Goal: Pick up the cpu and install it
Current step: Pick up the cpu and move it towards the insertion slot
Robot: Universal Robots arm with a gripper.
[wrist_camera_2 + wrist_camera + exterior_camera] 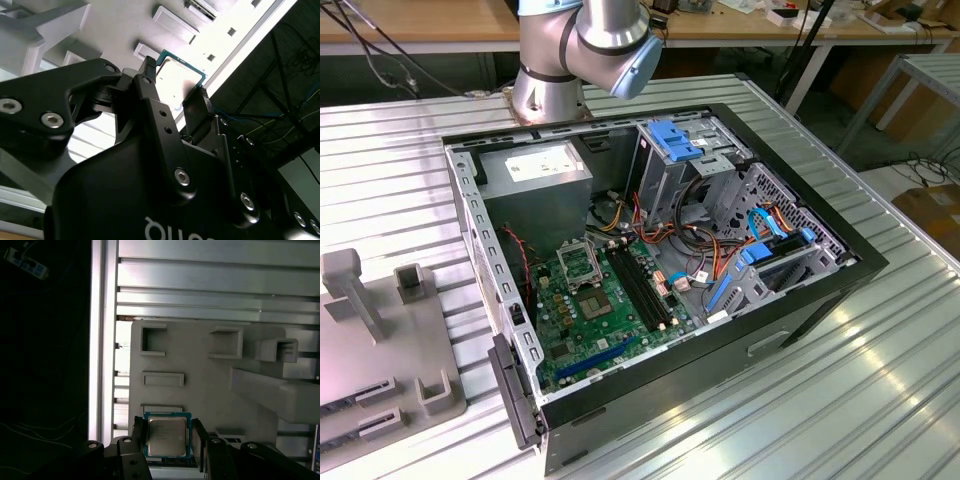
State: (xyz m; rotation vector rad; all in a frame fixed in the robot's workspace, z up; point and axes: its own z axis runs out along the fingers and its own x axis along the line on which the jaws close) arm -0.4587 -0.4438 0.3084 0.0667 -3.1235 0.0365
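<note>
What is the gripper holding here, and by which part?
The cpu, clamped by the gripper across two opposite side edges, over the grey fixture tray.

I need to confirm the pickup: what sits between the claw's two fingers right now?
The cpu sits there, its opposite edges against the fingers of the claw. This shows in both wrist views, with the grey holder behind it.

The gripper (167, 426) seemingly clasps the cpu (166, 436) over the grey fixture (200, 365).
</note>
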